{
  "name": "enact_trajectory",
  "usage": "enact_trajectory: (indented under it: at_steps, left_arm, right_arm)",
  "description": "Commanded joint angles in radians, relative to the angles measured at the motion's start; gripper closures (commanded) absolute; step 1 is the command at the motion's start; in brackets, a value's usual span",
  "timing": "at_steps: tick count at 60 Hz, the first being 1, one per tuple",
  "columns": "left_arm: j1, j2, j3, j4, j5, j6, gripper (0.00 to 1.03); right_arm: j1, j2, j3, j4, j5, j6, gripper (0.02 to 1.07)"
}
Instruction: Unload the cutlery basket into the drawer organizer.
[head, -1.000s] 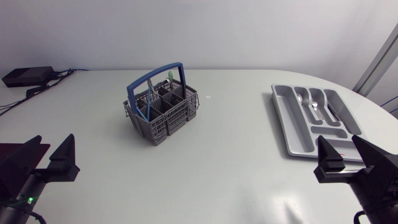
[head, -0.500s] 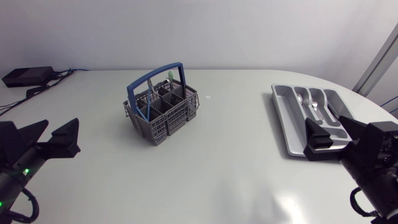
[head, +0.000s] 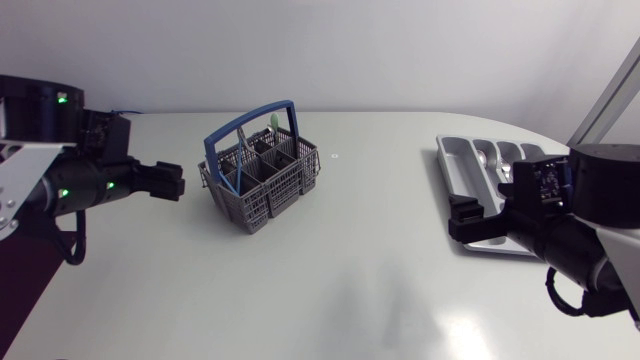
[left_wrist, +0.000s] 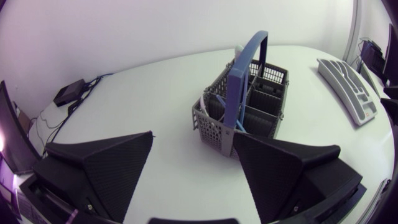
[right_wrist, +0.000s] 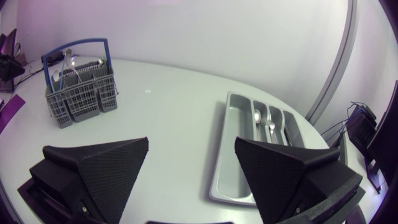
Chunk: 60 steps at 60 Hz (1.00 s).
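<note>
the left gripper (left_wrist: 193, 138) is released, its two black fingers spread wide with nothing between them, and it hangs above the table (head: 360, 280) just beside the basket (head: 262, 178), not touching it. in the left wrist view the basket (left_wrist: 245, 109) stands ahead of the gripper, a little toward one finger. the basket is grey and slotted, upright on the table left of the middle, with a blue handle (head: 250, 125) arching over its compartments. a few pieces of cutlery (head: 240, 135) stick up from its far compartments, one with a pale green end (head: 272, 122). the right gripper (right_wrist: 191, 142) is also released, fingers wide and holding nothing, and it hovers over the near end of the tray (right_wrist: 233, 168). the tray is grey with long compartments and lies flat near the table's right edge, well apart from the basket (right_wrist: 81, 93). two spoons (right_wrist: 258, 118) lie side by side in its middle compartments. a black box (head: 45, 122) with cables sits at the far left corner of the table.
</note>
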Motion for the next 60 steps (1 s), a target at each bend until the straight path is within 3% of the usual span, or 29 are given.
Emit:
enact_trajectory:
  at_steps: [1,14,18,29,36,54,60]
  left_arm:
    - [-0.019,0.107,0.079,-0.024,0.022,0.042,0.1]
    - [0.019,0.274,0.214,-0.023,0.299,0.05,0.12]
    - [0.019,0.303,0.231,-0.011,0.299,0.047,0.13]
    - [0.004,0.349,0.236,0.063,0.299,0.042,0.23]
    - [-0.007,0.368,0.234,0.111,0.267,0.042,0.37]
    - [0.0,0.392,0.226,0.174,0.266,0.034,0.97]
    - [-0.002,0.38,0.214,0.167,0.273,0.036,1.0]
  right_arm:
    - [0.023,0.073,0.064,-0.072,-0.016,-0.002,0.07]
    - [0.106,0.294,0.233,-0.274,-0.042,-0.039,0.07]
    - [0.117,0.36,0.278,-0.308,-0.042,-0.039,0.07]
    - [0.126,0.441,0.295,-0.207,-0.079,-0.06,0.07]
    - [0.143,0.469,0.307,-0.202,-0.091,-0.074,0.07]
    - [0.175,0.481,0.311,-0.2,-0.094,-0.085,0.07]
    - [0.178,0.481,0.319,-0.205,-0.094,-0.086,0.07]
